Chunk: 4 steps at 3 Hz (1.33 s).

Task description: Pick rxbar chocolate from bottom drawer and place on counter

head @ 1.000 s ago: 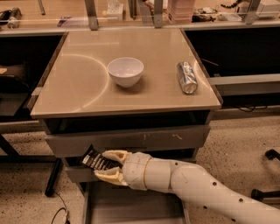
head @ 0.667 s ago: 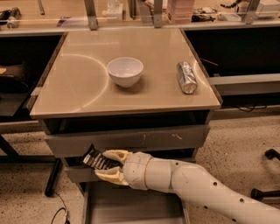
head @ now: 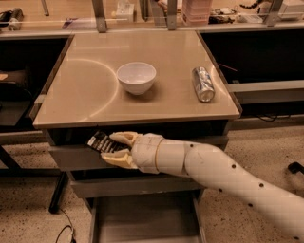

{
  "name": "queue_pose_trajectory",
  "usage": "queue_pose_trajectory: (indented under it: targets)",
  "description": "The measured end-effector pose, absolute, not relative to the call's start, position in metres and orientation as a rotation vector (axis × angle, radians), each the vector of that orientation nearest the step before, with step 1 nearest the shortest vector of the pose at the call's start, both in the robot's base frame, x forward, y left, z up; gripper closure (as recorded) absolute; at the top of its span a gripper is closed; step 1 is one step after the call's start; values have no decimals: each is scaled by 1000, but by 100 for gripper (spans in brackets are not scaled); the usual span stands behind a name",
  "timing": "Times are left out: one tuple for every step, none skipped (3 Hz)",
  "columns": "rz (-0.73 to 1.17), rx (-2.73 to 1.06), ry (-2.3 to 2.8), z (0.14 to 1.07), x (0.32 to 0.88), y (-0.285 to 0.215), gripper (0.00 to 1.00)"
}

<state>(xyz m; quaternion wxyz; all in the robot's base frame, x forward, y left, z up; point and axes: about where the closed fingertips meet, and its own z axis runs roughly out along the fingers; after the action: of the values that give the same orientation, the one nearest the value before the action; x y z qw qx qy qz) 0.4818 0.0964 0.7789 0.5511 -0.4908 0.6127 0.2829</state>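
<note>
My gripper [head: 114, 148] is shut on the rxbar chocolate [head: 99, 142], a flat black wrapper with white print lines. It holds the bar in front of the upper drawer fronts, just below the counter's front edge. The white arm reaches in from the lower right. The bottom drawer [head: 142, 220] is pulled open below the arm, and its plain grey floor shows. The counter [head: 85, 95] is a glossy beige top above the drawers.
A white bowl [head: 136, 77] stands in the middle of the counter. A silver can [head: 203, 83] lies on its side at the counter's right. A cluttered wooden bench [head: 142, 12] runs behind. A cable [head: 64, 230] lies on the speckled floor at left.
The gripper with the rxbar chocolate has risen slightly in front of the drawers. Nothing else has moved.
</note>
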Motion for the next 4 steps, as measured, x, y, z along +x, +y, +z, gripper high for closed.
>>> queue_pose_trajectory:
  targets:
    - [622, -1186, 1423, 818, 515, 95, 100]
    - [589, -1229, 1403, 852, 537, 98, 100]
    - [572, -1279, 1396, 878, 549, 103, 100]
    - [581, -1332, 1404, 889, 561, 113, 100]
